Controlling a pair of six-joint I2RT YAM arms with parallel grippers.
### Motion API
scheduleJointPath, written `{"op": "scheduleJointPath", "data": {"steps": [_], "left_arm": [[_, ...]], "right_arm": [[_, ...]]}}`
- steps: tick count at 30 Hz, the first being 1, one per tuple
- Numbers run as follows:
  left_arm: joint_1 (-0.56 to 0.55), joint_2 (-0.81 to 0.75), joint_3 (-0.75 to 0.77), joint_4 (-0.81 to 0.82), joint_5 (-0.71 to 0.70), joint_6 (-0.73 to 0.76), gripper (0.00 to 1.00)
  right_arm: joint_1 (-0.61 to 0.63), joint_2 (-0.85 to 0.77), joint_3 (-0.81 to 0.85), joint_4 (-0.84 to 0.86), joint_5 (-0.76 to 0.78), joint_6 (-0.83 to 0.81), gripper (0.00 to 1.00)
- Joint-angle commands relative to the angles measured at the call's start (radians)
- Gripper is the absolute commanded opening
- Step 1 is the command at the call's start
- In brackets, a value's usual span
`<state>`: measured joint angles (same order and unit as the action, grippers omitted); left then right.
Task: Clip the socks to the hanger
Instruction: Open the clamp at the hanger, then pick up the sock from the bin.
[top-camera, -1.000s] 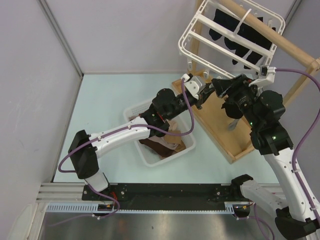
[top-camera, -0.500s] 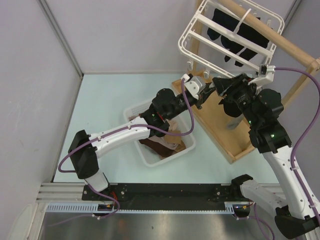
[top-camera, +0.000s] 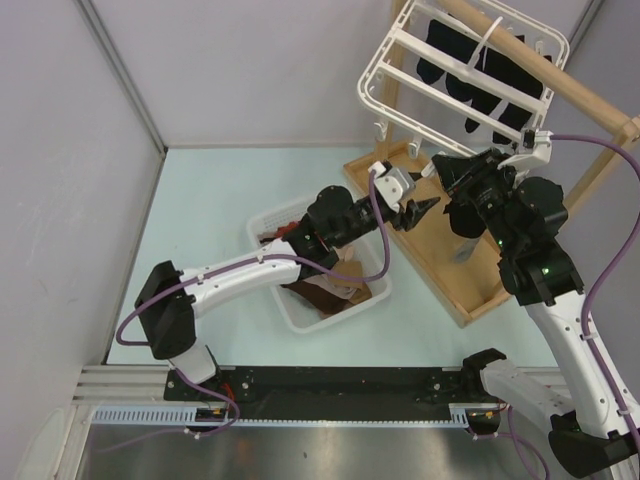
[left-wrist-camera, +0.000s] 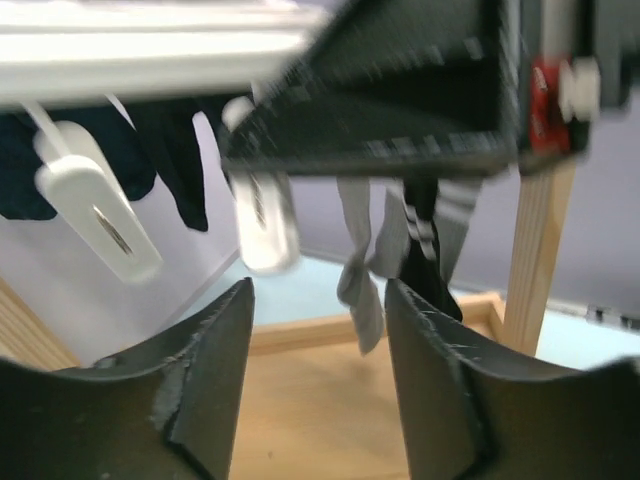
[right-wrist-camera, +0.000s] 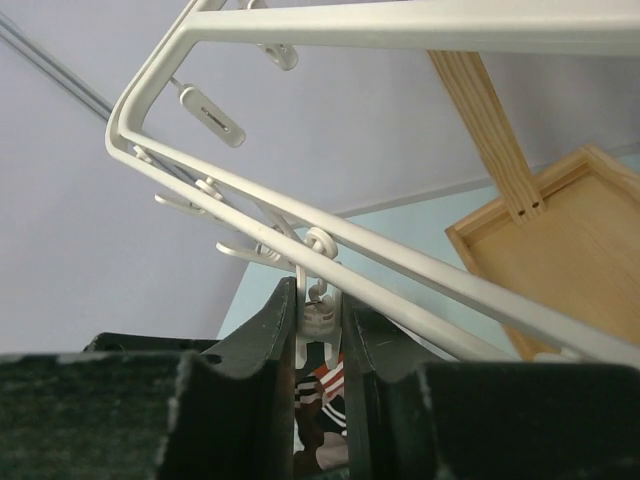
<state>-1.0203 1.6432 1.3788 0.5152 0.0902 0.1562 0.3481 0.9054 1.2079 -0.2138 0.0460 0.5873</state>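
The white hanger (top-camera: 400, 55) hangs tilted from a wooden pole at the back right, with black socks (top-camera: 480, 75) clipped along it. My right gripper (top-camera: 447, 166) reaches up under its near rail. In the right wrist view it (right-wrist-camera: 320, 295) is shut on a small white clip (right-wrist-camera: 322, 318), and a maroon-and-white striped sock (right-wrist-camera: 330, 390) shows just beneath. My left gripper (top-camera: 425, 208) is close below and left of it, open with nothing between its fingers (left-wrist-camera: 318, 290). Through its gap I see a grey sock (left-wrist-camera: 360, 290) hanging beside a black white-striped one (left-wrist-camera: 425, 250).
A white basket (top-camera: 268, 218) with brown and beige socks (top-camera: 330, 290) sits under the left arm. The wooden rack's base tray (top-camera: 440, 250) and pole (top-camera: 560, 85) stand at the right. Loose white clips (left-wrist-camera: 100, 215) dangle from the hanger's rails.
My left gripper has opened and drawn back a little from the right gripper. The right jaws have closed in on the white clip.
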Motion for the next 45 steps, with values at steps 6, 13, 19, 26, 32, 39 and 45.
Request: {"op": "scheduleJointPath", "data": {"steps": [6,13,19,26,32,39,45], "left_arm": [[-0.014,-0.221,-0.197,-0.052,-0.119,-0.013,0.81],[0.023,-0.356,-0.319,-0.431,-0.449,-0.231,0.86],[0.14,-0.303,-0.236,-0.867,-0.606,-0.527,0.84],[0.25,-0.178,-0.198,-1.014,-0.601,-0.638,0.68],[0.253,-0.069,-0.164,-1.086,-0.537,-0.8,0.54],[0.258,0.019,-0.133,-1.066,-0.586,-0.877,0.54],[0.278,0.142,-0.095,-1.051,-0.57,-0.882,0.54]], "right_arm": [[-0.005,-0.01,0.009,0.045,0.031,-0.035,0.09],[-0.006,-0.017,0.009,0.027,0.034,-0.053,0.09],[-0.008,-0.008,0.009,0.017,0.026,-0.056,0.09],[-0.008,-0.013,0.009,-0.001,0.04,-0.067,0.09],[-0.006,-0.008,0.009,-0.01,0.04,-0.072,0.09],[-0.008,-0.002,0.009,-0.016,0.037,-0.072,0.08],[-0.006,-0.008,0.009,-0.025,0.045,-0.08,0.08]]}}
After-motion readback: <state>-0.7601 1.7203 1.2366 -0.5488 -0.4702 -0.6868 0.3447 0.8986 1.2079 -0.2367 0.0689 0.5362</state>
